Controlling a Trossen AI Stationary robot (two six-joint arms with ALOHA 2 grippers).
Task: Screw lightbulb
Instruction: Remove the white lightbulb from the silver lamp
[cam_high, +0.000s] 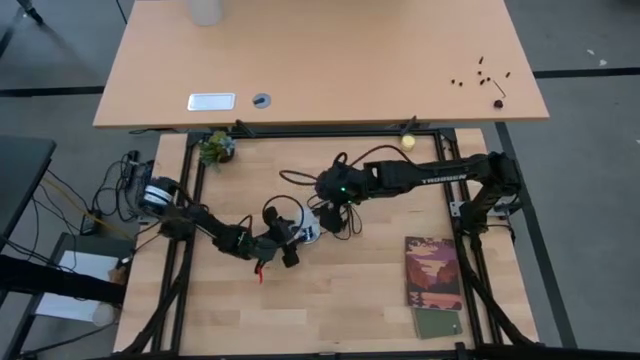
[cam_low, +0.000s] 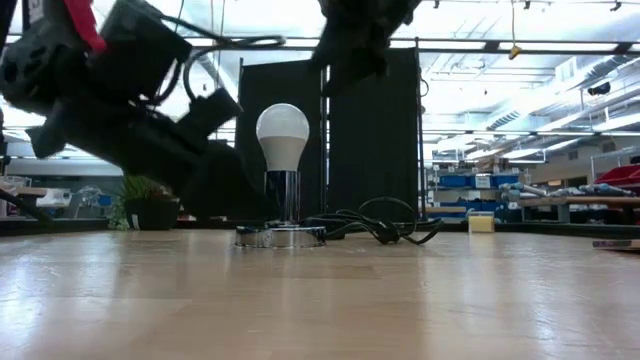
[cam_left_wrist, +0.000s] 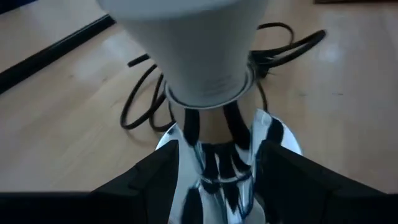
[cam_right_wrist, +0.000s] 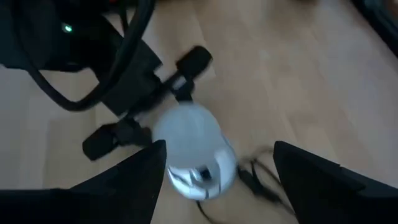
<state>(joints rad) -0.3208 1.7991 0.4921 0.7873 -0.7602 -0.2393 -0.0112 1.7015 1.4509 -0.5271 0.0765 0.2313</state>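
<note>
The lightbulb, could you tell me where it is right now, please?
In the low view the lightbulb stands upright in the chrome socket near the table's middle; from above, the left gripper flanks the socket stem and the right gripper hovers above, open.
</note>
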